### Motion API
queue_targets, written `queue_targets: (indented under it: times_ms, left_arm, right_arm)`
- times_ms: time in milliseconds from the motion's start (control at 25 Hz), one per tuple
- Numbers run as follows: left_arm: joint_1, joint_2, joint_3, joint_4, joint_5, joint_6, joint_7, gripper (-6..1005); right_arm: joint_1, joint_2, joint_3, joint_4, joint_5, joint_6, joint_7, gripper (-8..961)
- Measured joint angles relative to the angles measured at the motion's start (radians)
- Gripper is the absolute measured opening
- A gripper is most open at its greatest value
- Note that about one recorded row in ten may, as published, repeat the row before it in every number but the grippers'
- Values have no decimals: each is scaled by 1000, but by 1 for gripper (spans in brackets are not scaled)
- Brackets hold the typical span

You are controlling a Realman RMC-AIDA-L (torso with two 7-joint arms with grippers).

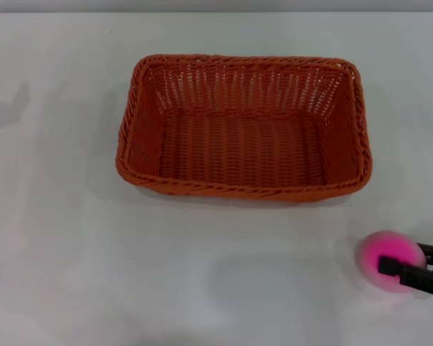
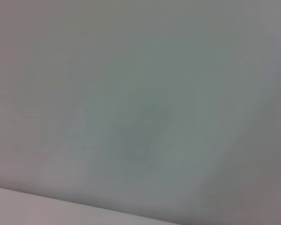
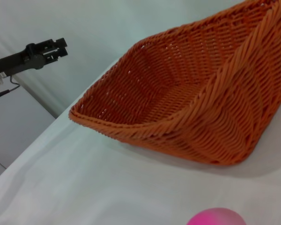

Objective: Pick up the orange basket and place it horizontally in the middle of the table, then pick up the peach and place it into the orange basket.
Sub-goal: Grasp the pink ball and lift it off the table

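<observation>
The orange basket [image 1: 243, 127] lies lengthwise across the middle of the white table [image 1: 72, 252], upright and empty; the right wrist view shows its near corner [image 3: 196, 108]. The peach [image 1: 385, 252], pink with a bright magenta side, rests on the table to the front right of the basket, apart from it. My right gripper [image 1: 411, 272] reaches in from the right edge and overlaps the peach from above. Only the top of the peach [image 3: 215, 216] shows in the right wrist view. A black gripper-like piece, probably my left gripper [image 3: 47, 51], hangs far off beyond the table's left side.
The left wrist view holds only a plain grey surface. White tabletop stretches in front of and to the left of the basket. Soft shadows fall at the table's far left.
</observation>
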Motion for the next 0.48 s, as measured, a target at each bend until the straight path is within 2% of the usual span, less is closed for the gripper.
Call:
queue_targets:
  times_ms: [480]
  left_arm:
    - [-5,1,-2,2,1,2,1,593]
  right_arm:
    - [5,-4,27,-4,-10,33,32,431]
